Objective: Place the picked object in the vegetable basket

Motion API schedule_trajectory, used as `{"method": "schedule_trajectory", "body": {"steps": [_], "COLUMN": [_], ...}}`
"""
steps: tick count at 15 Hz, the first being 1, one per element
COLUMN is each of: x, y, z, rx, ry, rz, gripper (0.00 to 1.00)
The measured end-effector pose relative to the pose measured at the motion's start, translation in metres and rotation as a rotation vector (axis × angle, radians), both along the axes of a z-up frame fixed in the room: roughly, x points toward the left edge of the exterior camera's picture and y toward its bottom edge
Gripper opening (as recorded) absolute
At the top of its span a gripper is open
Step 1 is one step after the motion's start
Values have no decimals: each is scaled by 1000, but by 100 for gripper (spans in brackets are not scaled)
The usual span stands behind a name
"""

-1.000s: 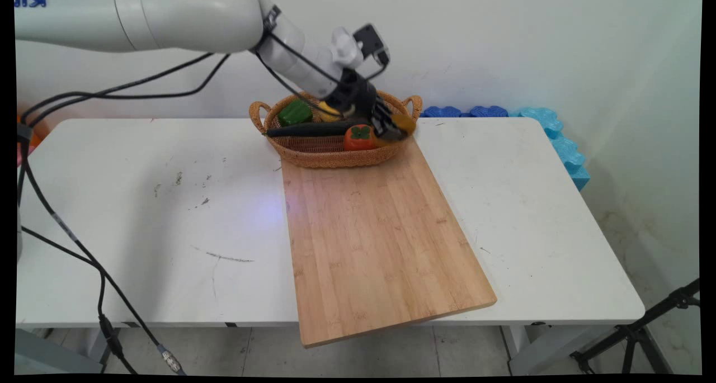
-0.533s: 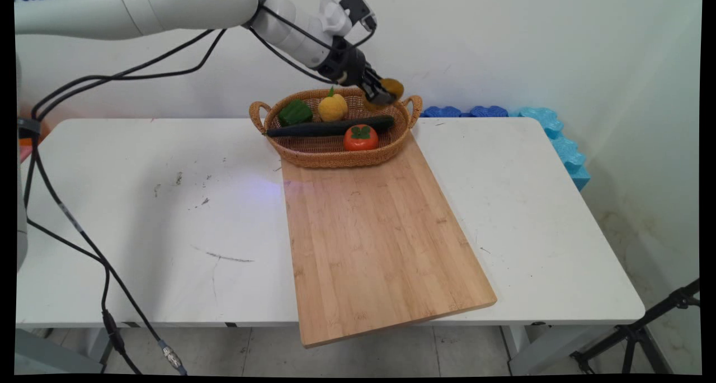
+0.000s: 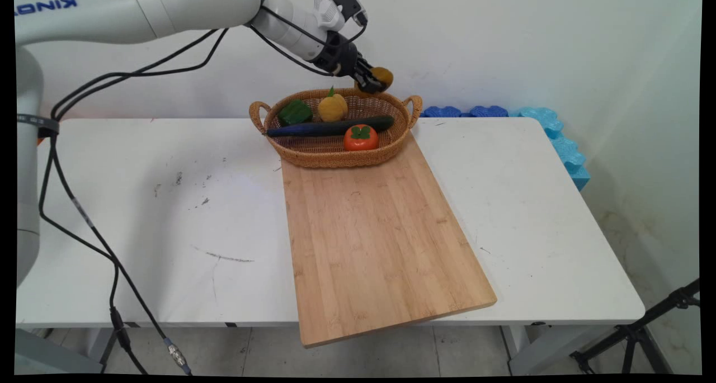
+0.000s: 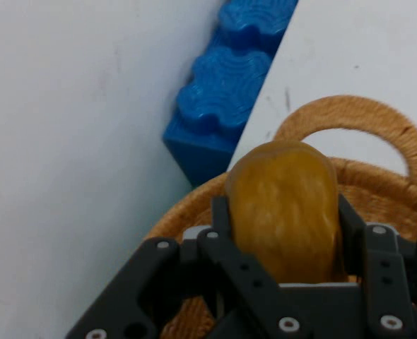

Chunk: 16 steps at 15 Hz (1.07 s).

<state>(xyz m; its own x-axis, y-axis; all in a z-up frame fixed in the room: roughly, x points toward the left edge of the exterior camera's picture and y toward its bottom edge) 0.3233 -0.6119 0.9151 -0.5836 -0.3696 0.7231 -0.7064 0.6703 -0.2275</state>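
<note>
**Holding a brown-yellow thing up over the basket**

Looking through my two cameras, I see the gripper [image 3: 373, 81] up in the air above the far right end of the woven basket [image 3: 313, 155]. Its two fingers are closed tight on a smooth brown-yellow lump [image 4: 285, 212], one finger on each side, so the lump cannot slip out. It might be a toy potato, but I can't tell for sure. The lump touches nothing but the fingers; the basket rim and one handle [image 4: 350, 127] are below it.

Inside the basket lie a green pepper [image 3: 295, 112] at the left, a bumpy yellow fruit [image 3: 332, 107] beside it, a long dark cucumber [image 3: 330, 128] across the middle, and an orange-red persimmon [image 3: 360, 137] near the front. The basket sits at the far end of a wooden board [image 3: 375, 243] on the white table [image 3: 140, 215]. Blue foam pieces [image 3: 503, 112] lean by the wall at the far right.
</note>
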Motion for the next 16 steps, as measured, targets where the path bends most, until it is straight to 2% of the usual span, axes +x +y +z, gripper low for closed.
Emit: {"method": "schedule_trajectory", "body": {"steps": [5, 14, 15, 16], "x": [12, 19, 20, 20], "y": [-16, -24, -24, -24], "z": [-20, -43, -45, -47], "rx": [2, 15, 17, 18], "ry": [-11, -18, -19, -19], "rz": [1, -22, -26, -29], "gripper": [0, 0, 100, 100]}}
